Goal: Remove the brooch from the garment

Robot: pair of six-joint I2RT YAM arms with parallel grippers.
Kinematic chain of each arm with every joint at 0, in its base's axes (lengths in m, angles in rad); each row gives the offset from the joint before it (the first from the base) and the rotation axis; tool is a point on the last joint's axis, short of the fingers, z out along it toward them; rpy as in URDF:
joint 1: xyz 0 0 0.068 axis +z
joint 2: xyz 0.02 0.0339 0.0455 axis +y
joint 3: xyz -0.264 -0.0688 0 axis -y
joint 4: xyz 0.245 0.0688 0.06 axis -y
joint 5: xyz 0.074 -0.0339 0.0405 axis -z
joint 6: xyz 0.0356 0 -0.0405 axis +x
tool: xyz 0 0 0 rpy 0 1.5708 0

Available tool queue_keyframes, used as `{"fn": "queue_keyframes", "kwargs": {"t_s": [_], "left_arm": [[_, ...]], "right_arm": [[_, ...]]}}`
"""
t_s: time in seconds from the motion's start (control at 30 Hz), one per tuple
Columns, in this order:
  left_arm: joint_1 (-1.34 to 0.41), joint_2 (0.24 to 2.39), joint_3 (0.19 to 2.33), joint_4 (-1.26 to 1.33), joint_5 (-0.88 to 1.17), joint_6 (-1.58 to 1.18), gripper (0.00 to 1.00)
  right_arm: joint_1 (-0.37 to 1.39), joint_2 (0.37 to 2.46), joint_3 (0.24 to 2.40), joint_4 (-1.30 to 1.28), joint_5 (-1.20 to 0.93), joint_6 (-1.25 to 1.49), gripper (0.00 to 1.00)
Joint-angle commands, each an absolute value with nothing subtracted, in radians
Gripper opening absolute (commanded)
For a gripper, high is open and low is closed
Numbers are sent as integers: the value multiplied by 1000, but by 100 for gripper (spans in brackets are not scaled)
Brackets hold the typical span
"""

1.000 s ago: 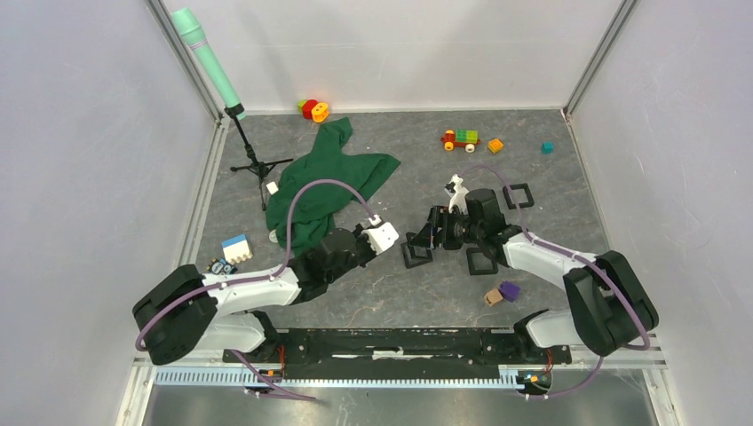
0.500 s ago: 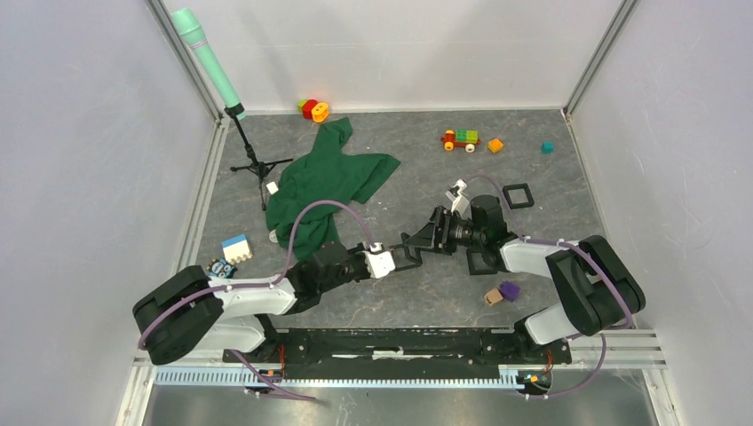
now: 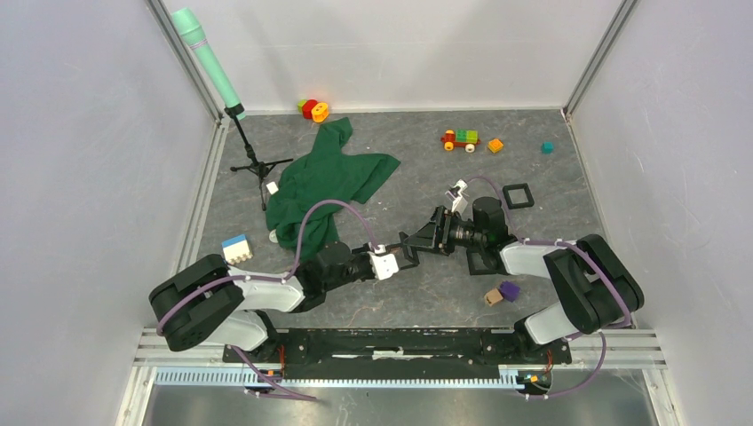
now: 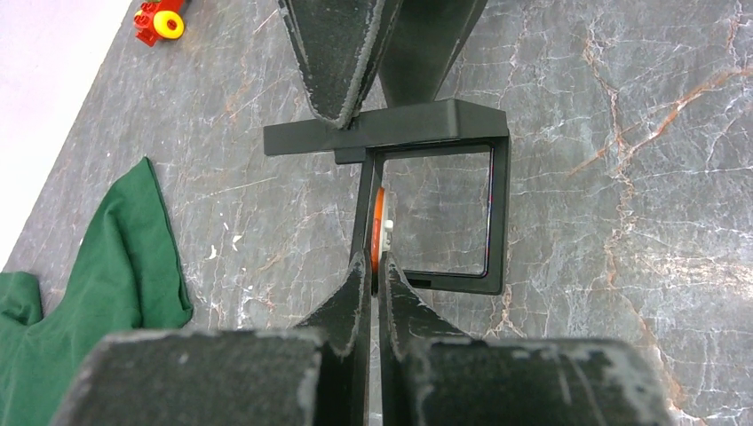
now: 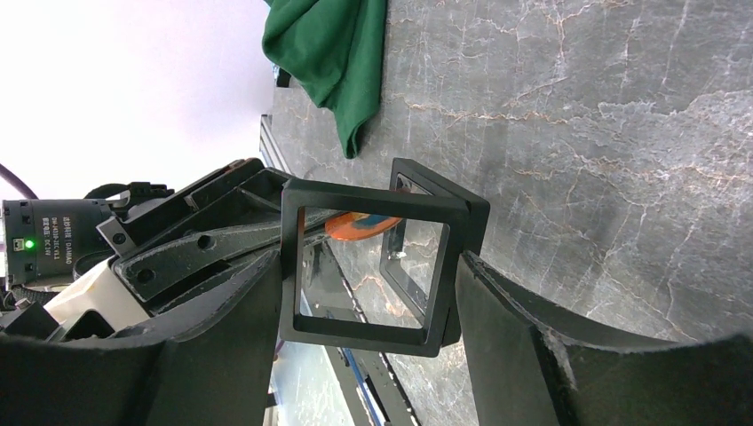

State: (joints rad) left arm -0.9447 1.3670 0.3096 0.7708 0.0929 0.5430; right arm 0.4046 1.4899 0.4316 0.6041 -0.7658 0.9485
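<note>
The green garment [image 3: 324, 182] lies crumpled at the back left; it also shows in the left wrist view [image 4: 107, 284] and the right wrist view [image 5: 333, 53]. No tiny white brooch shows on the cloth. My left gripper [image 3: 404, 256] [image 4: 375, 266] is shut on a thin orange disc [image 4: 379, 222] [image 5: 355, 225] with a small white bit on its side. My right gripper [image 3: 419, 241] [image 5: 371, 259] is shut on a black square frame [image 4: 497, 213] [image 5: 364, 335], held upright above the table. The disc sits at the frame's opening, and the two grippers meet tip to tip.
Two more black frames [image 3: 518, 195] [image 3: 481, 261] lie near the right arm. A toy train [image 3: 460, 139], an orange block [image 3: 495, 145], a teal cube [image 3: 548, 147], purple [image 3: 509, 290] and tan [image 3: 493, 297] blocks, a blue-white block [image 3: 236, 248] and a microphone stand [image 3: 253, 166] are around. A small white piece [image 3: 273, 236] lies by the garment's near edge.
My left gripper moved right, away from the garment, to the frame. My right gripper mostly turned in place with the frame. In the last half second both hardly moved.
</note>
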Motion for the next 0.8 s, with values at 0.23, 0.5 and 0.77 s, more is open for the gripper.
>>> {"fn": "queue_keyframes", "kwargs": {"t_s": [0.23,0.5,0.77], "left_arm": [[-950,1389,349,864,130,589,2],[-952,1421,367,872,148,583,2],[-959,1452,386,837,145,585,9]], "right_arm": [[402,1510,432,655,-773,954,62],[402,1510,434,651,-775,952,62],[402,1506,434,650,-773,951,62]]}}
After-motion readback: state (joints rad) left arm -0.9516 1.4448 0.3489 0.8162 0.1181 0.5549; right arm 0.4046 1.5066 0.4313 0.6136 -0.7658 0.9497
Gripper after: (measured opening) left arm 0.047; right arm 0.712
